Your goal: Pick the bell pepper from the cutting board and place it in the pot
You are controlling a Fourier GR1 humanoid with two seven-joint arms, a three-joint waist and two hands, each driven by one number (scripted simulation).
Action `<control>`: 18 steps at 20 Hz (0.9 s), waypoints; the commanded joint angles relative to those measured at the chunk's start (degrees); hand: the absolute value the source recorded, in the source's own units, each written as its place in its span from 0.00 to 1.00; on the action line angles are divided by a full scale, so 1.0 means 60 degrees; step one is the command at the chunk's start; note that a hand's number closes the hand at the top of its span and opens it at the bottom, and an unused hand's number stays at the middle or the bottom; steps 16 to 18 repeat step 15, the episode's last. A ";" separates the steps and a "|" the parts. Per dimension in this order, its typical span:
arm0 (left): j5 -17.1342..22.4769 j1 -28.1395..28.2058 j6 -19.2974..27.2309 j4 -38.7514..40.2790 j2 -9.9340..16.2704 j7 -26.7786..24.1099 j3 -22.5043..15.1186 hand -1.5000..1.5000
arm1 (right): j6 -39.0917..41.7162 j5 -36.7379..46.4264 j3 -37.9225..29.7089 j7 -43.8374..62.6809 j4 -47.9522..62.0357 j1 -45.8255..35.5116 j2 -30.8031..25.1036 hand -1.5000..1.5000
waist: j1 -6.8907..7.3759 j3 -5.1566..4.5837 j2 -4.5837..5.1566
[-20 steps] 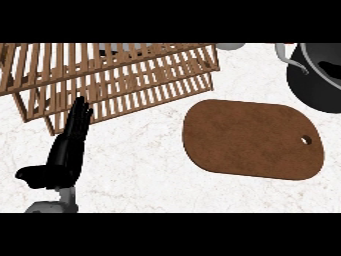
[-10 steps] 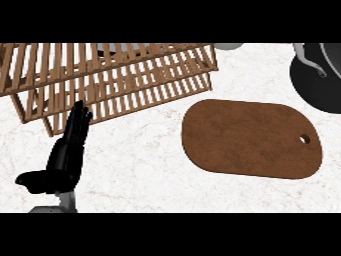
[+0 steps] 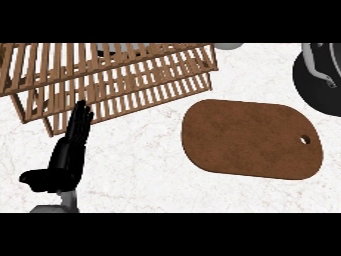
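Left hand (image 3: 64, 159) at the lower left of the counter (image 3: 143, 165), fingers straight and pointing up toward the wooden rack (image 3: 106, 80), thumb out to the side, holding nothing. Cutting board (image 3: 252, 138) bare at centre right. Pot (image 3: 329, 80) cut off by the upper right edge; the bell pepper cannot be made out.

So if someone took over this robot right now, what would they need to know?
Left hand: open, fingers straight, resting at lower left by the wooden rack.
Right hand: not in view.
Cutting board: bare, no bell pepper on it or anywhere in sight.
Pot: at the right edge, partly cut off; its inside cannot be seen.
Done: pepper is off the board.
Left: check that it sits in the pot.
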 commanded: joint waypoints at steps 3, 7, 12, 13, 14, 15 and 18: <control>-0.0088 0.0097 0.0054 -0.0472 0.0124 0.0446 0.0078 0.50 | 0.0736 -0.0670 0.0038 -0.0497 0.0067 0.0971 -0.0570 0.00 | -0.0124 -0.0012 -0.0065; -0.0224 -0.0084 0.0117 -0.0082 -0.0112 0.0196 -0.0006 0.50 | 0.0552 -0.1155 0.0107 -0.0682 0.0238 0.0921 -0.0785 0.00 | -0.0074 -0.0007 -0.0043; 0.0184 0.0133 -0.0263 -0.0514 0.0272 0.0376 0.0370 0.50 | 0.0280 -0.1788 -0.0378 -0.0754 0.0306 0.1101 -0.1318 0.00 | -0.0030 -0.0003 -0.0043; -0.0090 -0.0316 -0.0030 -0.0248 0.0213 0.0780 0.0292 0.50 | 0.0580 -0.1998 -0.0507 -0.1080 0.0379 0.1476 -0.1356 0.00 | -0.0080 0.0001 -0.0034; 0.0007 -0.0371 0.0021 -0.0376 -0.0068 0.0729 0.0150 0.50 | 0.0876 -0.2291 -0.0722 -0.1391 0.0411 0.1858 -0.1245 0.00 | -0.0114 0.0002 -0.0042; -0.0154 -0.0322 0.0097 0.0147 -0.0205 0.0222 0.0137 0.50 | 0.0119 -0.2218 -0.0392 -0.1510 0.0387 0.1493 -0.0903 0.00 | -0.0080 -0.0005 -0.0038; -0.0154 -0.0322 0.0097 0.0147 -0.0205 0.0222 0.0137 0.50 | 0.0119 -0.2218 -0.0392 -0.1510 0.0387 0.1493 -0.0903 0.00 | -0.0080 -0.0005 -0.0038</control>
